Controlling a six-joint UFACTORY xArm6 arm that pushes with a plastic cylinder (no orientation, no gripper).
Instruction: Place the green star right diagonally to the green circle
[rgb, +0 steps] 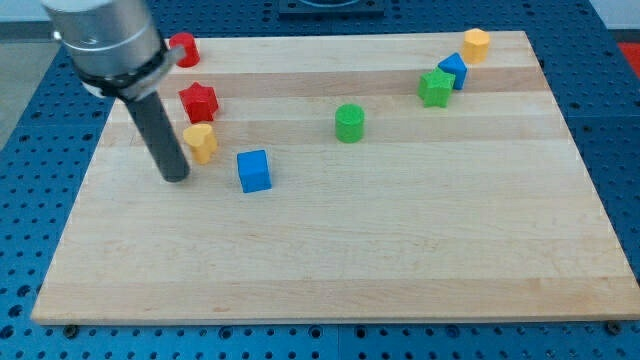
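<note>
Tip: my tip (176, 178) is the lower end of a straight dark rod; it bears no jaws, so nothing opens or shuts, and it rests on the board at the view's left, clamped on nothing.
Nearest blocks: the small yellow block (200, 142) sits just beside the tip on the view's right; the blue cube (254, 170) lies a little further right; the red star-shaped block (198, 101) is above the yellow one.
Green star: the green star-shaped block (435, 88) lies well apart from the tip, far toward the view's upper right, touching or nearly touching the blue block (454, 70) on its upper right.
Green circle: the green round block (349, 123) stands near the board's middle, between the tip and the star, to the star's lower left.
Far blocks: a yellow block (476, 44) near the top right corner; a red block (184, 49) at top left, partly hidden by the arm.
Surface: a pale wooden board (330, 260) on a blue perforated table (620, 150).
</note>
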